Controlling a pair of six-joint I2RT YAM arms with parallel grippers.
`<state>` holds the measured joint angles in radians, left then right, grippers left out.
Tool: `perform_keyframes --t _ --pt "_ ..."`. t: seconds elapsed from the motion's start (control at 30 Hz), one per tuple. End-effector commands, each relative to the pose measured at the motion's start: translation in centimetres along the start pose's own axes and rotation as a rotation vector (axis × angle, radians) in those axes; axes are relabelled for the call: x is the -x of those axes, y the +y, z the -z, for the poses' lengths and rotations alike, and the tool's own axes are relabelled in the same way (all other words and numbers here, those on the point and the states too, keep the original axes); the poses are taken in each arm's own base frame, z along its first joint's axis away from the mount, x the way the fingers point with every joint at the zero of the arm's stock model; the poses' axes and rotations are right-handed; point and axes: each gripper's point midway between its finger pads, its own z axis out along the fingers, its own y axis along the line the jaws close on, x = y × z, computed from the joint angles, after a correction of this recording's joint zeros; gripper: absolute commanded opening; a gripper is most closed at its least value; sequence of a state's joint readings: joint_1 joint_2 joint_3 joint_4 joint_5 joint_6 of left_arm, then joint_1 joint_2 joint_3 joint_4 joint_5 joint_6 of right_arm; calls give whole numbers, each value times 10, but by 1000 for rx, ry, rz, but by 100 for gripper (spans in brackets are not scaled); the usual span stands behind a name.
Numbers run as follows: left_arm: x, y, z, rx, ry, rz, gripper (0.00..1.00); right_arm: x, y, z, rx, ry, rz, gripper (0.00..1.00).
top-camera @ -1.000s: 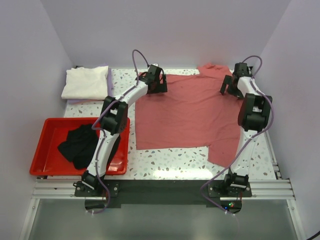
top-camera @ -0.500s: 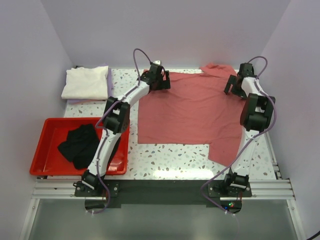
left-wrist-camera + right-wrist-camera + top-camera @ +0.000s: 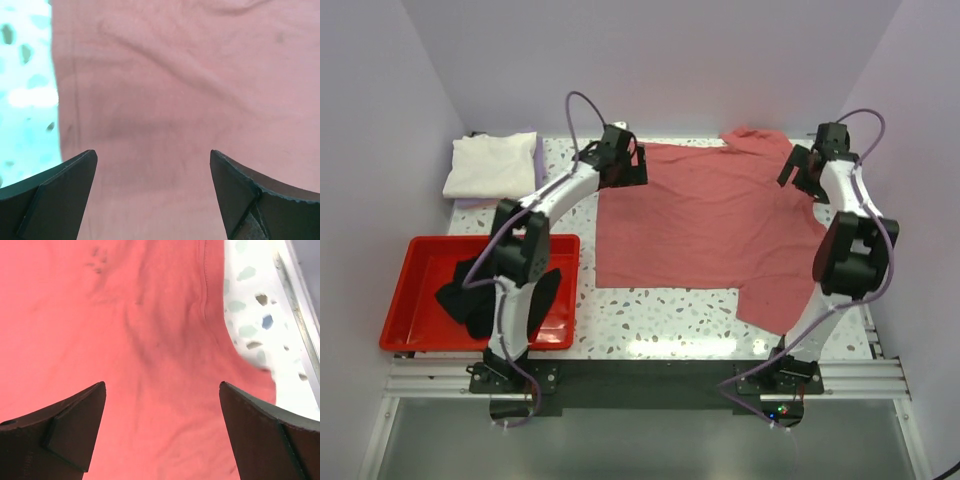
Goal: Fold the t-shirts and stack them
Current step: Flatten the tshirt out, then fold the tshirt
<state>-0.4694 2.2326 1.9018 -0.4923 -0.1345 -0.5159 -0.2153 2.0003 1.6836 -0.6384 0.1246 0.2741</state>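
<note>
Both claws released, jaws wide, nothing held. The salmon t-shirt [image 3: 700,220] lies spread flat directly under them. The left claw [image 3: 620,160] hangs over its far left corner and the right claw [image 3: 805,170] over its far right.

From each claw the cloth runs back toward the arm bases, and its far edge runs claw to claw. We judge each arm nearest its own corner.

In the left wrist view the shirt's side edge lies just left of the claw, with bare surface [image 3: 660,310] beyond it. In the right wrist view the edge lies just right.

Well left of the left claw sits a folded cream-white t-shirt [image 3: 492,165]. A black t-shirt [image 3: 485,290] lies in the red tray [image 3: 410,340], nearer the bases.

Nothing stands between claws and cloth.
</note>
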Motion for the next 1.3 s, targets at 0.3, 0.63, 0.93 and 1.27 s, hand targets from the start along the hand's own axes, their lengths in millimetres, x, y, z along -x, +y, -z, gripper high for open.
perform_keyframes --t 0.3,0.63,0.93,1.27 --pt "-165 -5 167 10 33 118 100 -105 -16 124 195 -169 -175 99" --pt "-259 20 178 162 145 247 100 -122 -24 141 195 -184 -130 99" --pt "-253 48 164 342 48 362 100 -126 -18 138 233 -163 -119 99" --pt "-253 66 139 385 68 449 89 -128 -14 134 251 -148 -112 99"
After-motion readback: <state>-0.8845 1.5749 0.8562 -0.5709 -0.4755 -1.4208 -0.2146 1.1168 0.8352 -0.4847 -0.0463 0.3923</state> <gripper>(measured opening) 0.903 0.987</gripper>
